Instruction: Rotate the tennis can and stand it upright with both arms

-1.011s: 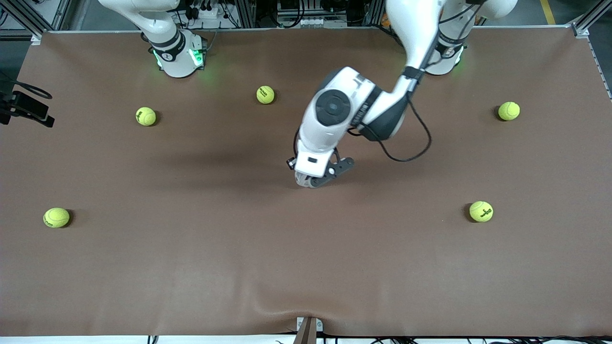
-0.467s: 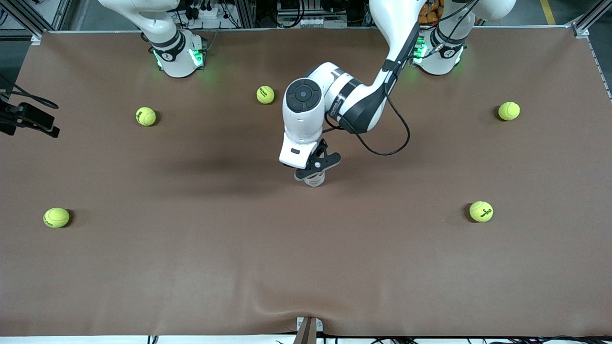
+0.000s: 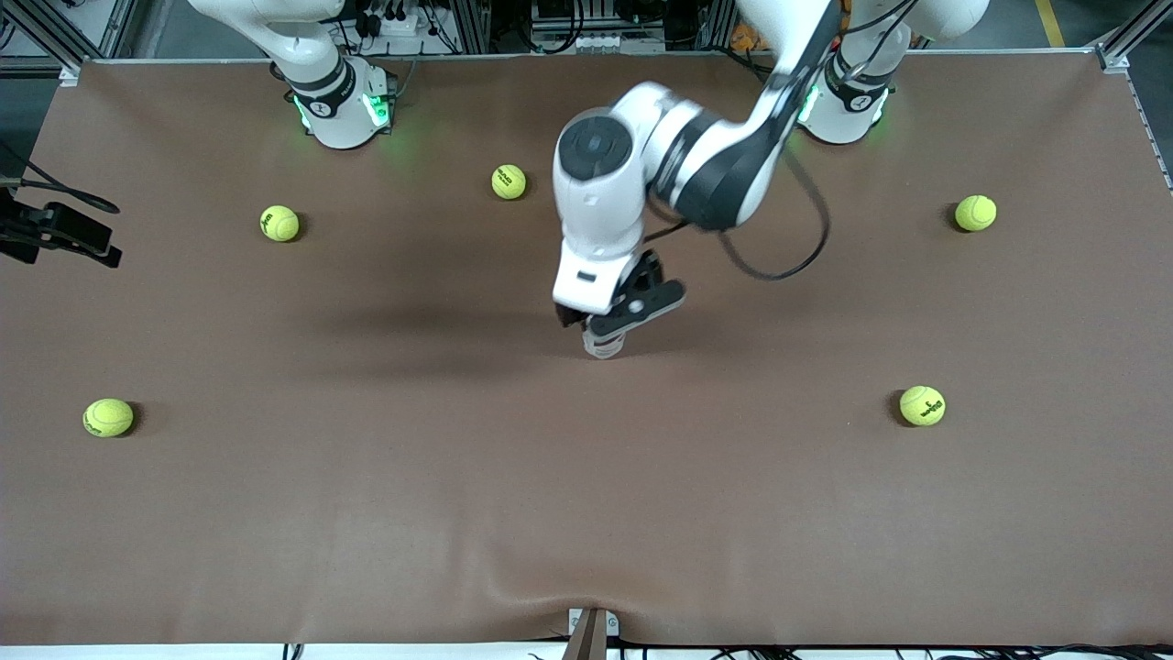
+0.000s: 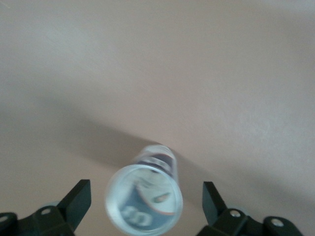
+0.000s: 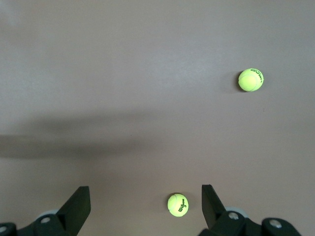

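The tennis can [image 3: 603, 346] stands upright on the brown table near its middle. In the left wrist view I look down on its clear round top [image 4: 144, 204], with the white and navy label showing through. My left gripper [image 3: 616, 316] hangs just above the can, open, and its fingers [image 4: 81, 194] stand well apart from the can on either side without touching it. My right gripper [image 5: 145, 196] is open and empty, high over the table at the right arm's end, and shows at the edge of the front view [image 3: 64, 234].
Several yellow-green tennis balls lie scattered: one near the right arm's base [image 3: 509, 181], one beside it toward the right arm's end [image 3: 279, 223], one nearer the front camera [image 3: 108, 417], two at the left arm's end [image 3: 975, 213] [image 3: 922, 405]. Two show in the right wrist view [image 5: 177, 204] [image 5: 251, 79].
My left gripper has opened and risen from the can's top rim to just above it, and the arm has swung. The can stays upright in place. The right gripper has drifted slightly.
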